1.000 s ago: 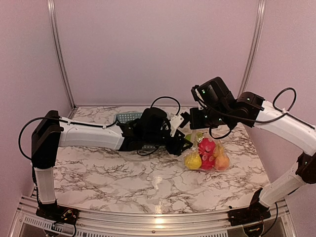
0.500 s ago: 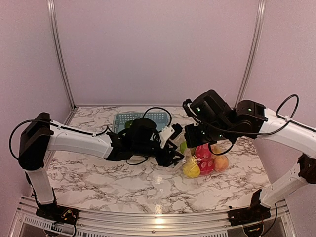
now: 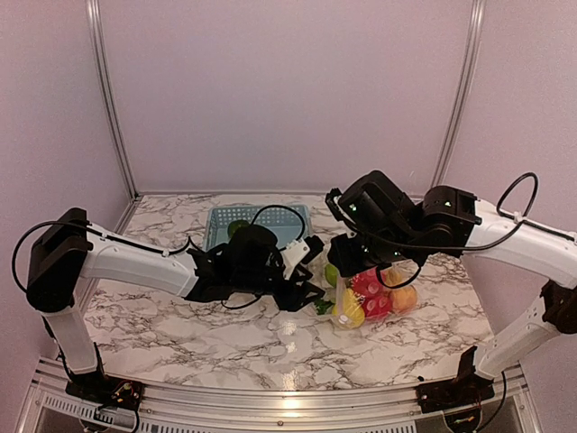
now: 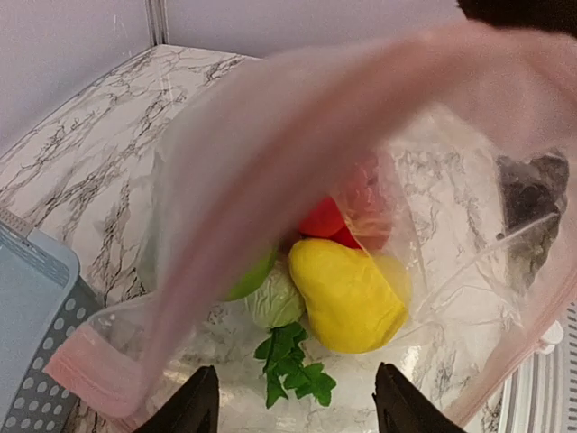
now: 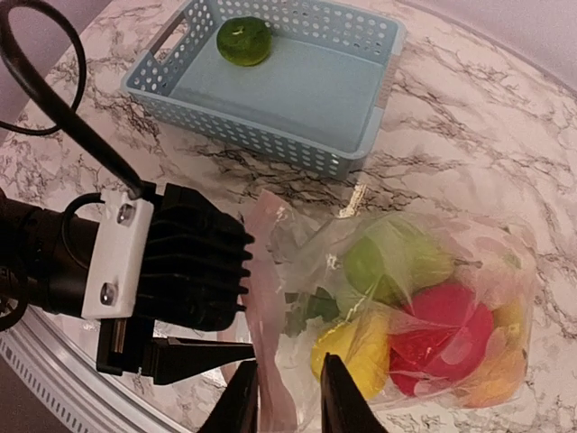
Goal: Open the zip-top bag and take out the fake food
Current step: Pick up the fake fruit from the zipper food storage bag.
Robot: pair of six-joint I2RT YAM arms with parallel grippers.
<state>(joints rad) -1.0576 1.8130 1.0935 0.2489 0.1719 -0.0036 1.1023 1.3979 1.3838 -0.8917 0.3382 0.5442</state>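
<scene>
Left arm (image 3: 135, 262) stretched low and rightward, left gripper (image 4: 299, 410) pointing right with fingers spread wide apart, right arm (image 3: 509, 230) reaching in from the right, wrist tipped downward, right gripper (image 5: 290, 401) with fingers slightly parted around the zip-top bag (image 5: 406, 307) at its rim, both grippers near each other

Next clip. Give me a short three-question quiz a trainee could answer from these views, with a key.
1. True or false: the light blue slotted plastic basket holds exactly one round green toy fruit.
2. Which part of the clear plastic zip-top bag sits between the fingers of the right hand? A) its pale pink zipper strip B) its bottom corner C) no part
3. Fill in: in the left wrist view, the largest toy in plain sight inside the bag is coloured ____.

Key
1. True
2. A
3. Yellow: the yellow toy fruit
</scene>
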